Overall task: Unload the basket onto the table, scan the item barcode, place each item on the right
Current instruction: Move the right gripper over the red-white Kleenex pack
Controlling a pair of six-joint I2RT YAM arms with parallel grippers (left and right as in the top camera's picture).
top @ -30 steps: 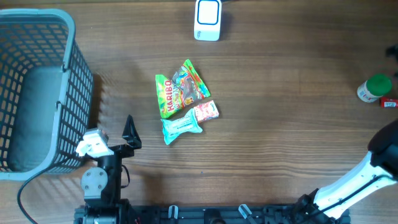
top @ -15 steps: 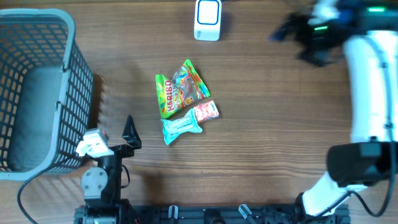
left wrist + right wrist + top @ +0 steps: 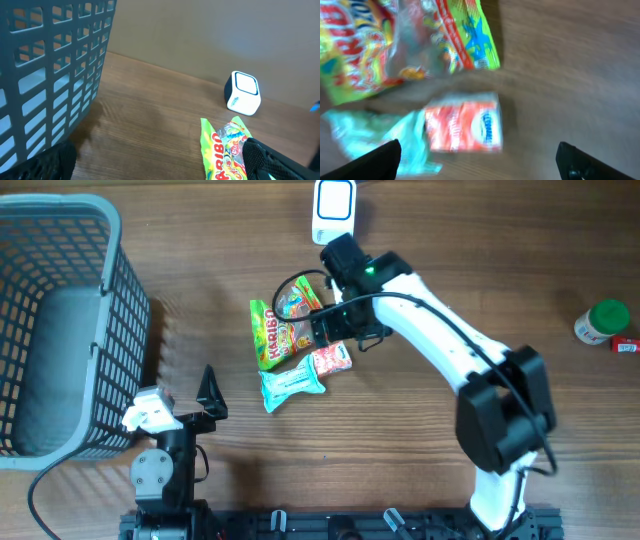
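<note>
Three items lie together mid-table: a green Haribo bag [image 3: 270, 335], a small red and white packet [image 3: 332, 360] and a teal packet [image 3: 290, 385]. The white scanner [image 3: 334, 210] stands at the far edge. My right gripper [image 3: 338, 332] hovers open over the bag's right side, just above the red packet. In the right wrist view, blurred, the red packet [image 3: 462, 125] lies between and ahead of the open right gripper [image 3: 480, 165], with the Haribo bag [image 3: 395, 45] beyond. My left gripper [image 3: 205, 390] rests open near the basket; its view shows the Haribo bag [image 3: 222, 150] and the scanner [image 3: 243, 93].
A grey-blue mesh basket [image 3: 110, 300] fills the left side, seen close in the left wrist view as the basket [image 3: 55, 65]. A green-capped bottle [image 3: 603, 320] stands at the right edge beside a small red thing [image 3: 625, 345].
My right arm has swung in from the right edge, past the back right, and now reaches over the items. The left arm and the items have not moved.
</note>
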